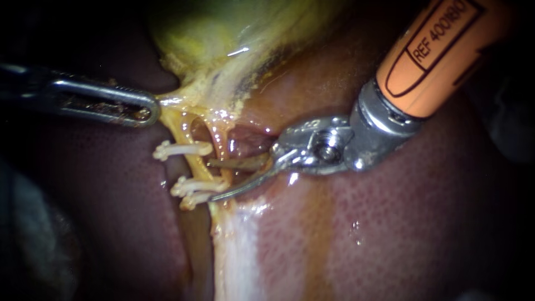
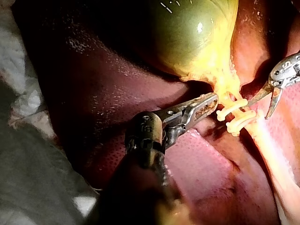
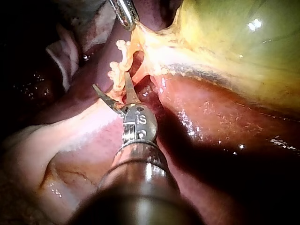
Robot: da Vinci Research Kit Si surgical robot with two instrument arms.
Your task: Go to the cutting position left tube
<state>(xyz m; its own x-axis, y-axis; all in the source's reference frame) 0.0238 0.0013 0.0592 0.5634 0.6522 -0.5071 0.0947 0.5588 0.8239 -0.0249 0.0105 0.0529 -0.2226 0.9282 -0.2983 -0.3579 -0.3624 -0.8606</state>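
Beneath the gallbladder (image 1: 223,33), on the liver (image 1: 390,223), the left tube (image 1: 193,165) carries three pale clips (image 1: 184,149). Left tool (image 1: 150,108) pinches yellow tissue (image 1: 170,101) at the gallbladder's neck; right tool (image 1: 214,180), blades spread, reaches the tube beside the clips. Pale cloth (image 2: 18,75) borders the liver.

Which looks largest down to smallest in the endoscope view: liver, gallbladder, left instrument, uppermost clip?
Largest to smallest:
1. liver
2. gallbladder
3. left instrument
4. uppermost clip
Liver and gallbladder both run past the view's edges, so only their visible parts are ranked.
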